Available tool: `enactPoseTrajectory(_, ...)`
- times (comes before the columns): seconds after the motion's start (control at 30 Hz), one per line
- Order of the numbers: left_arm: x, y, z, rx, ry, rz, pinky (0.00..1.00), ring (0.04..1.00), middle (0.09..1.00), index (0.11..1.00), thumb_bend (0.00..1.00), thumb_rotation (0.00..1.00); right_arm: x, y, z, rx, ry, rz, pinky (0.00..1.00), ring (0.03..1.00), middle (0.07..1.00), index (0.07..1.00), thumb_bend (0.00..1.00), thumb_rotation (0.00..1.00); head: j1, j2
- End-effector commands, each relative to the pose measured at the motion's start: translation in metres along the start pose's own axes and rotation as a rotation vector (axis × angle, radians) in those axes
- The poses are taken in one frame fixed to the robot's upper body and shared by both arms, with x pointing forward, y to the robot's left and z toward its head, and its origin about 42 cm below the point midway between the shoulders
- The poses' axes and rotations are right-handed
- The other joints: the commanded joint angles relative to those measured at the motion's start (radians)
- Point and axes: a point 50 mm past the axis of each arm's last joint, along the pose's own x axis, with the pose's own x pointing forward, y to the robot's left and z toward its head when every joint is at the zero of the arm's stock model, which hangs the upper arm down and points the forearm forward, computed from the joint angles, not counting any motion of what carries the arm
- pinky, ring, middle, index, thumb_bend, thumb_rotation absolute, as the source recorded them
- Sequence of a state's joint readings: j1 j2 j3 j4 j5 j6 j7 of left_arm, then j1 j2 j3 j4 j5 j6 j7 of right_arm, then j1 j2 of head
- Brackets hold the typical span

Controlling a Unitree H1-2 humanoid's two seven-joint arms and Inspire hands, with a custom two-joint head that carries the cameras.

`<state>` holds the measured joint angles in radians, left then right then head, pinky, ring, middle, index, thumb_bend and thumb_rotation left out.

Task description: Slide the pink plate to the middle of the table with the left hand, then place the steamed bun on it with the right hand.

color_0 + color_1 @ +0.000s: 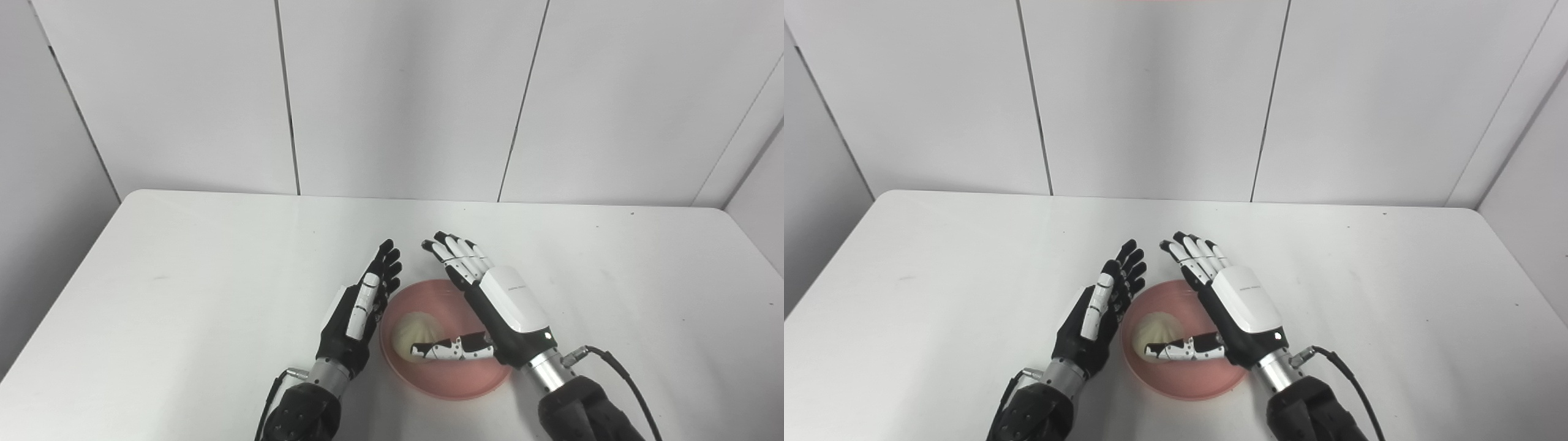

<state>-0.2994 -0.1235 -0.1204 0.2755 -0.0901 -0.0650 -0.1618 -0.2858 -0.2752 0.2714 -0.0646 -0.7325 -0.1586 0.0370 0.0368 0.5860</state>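
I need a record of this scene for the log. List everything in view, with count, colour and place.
Round pink plate: one, pink, near middle of the table, between the hands.
Steamed bun: one, pale cream, on the plate's left part.
White table: one, white, fills the lower view.
Wall panels: white, behind the table.
Left hand: one, black and white, open, beside the plate's left rim.
Right hand: one, white and black, open, over the plate, thumb across the bun.
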Motion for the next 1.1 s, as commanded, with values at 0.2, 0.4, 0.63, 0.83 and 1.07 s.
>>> enactPoseTrajectory(0.2,-0.009,0.013,0.0,0.075,-0.029,0.054,1.0,1.0,1.0,0.993,0.66,0.96,0.005,-0.024,-0.006,0.043,0.009,-0.134,1.0,1.0,1.0,0.998,0.68,0.68,-0.016,0.007)
enactPoseTrajectory(0.4,-0.013,0.017,-0.002,0.096,-0.048,0.103,1.0,1.0,1.0,1.0,0.76,0.92,-0.008,-0.021,-0.021,0.301,0.071,-0.27,0.99,1.0,1.0,1.0,0.69,0.79,-0.019,0.008)
enactPoseTrajectory(0.63,-0.015,0.02,-0.001,0.063,-0.05,0.112,1.0,1.0,1.0,1.0,0.78,0.9,-0.018,-0.011,-0.033,0.68,0.131,-0.371,1.0,1.0,1.0,1.0,0.61,0.87,-0.013,0.01)
enactPoseTrajectory(0.83,-0.021,0.022,0.004,0.048,-0.047,0.143,1.0,1.0,1.0,1.0,0.67,0.98,-0.027,-0.001,-0.044,0.847,0.166,-0.404,1.0,1.0,1.0,1.0,0.61,0.94,0.002,0.016)
enactPoseTrajectory(1.07,-0.028,0.023,0.007,-0.041,-0.032,0.152,1.0,1.0,1.0,1.0,0.61,0.98,-0.03,0.006,-0.039,0.901,0.213,-0.417,1.0,1.0,1.0,1.0,0.63,0.88,0.005,0.022)
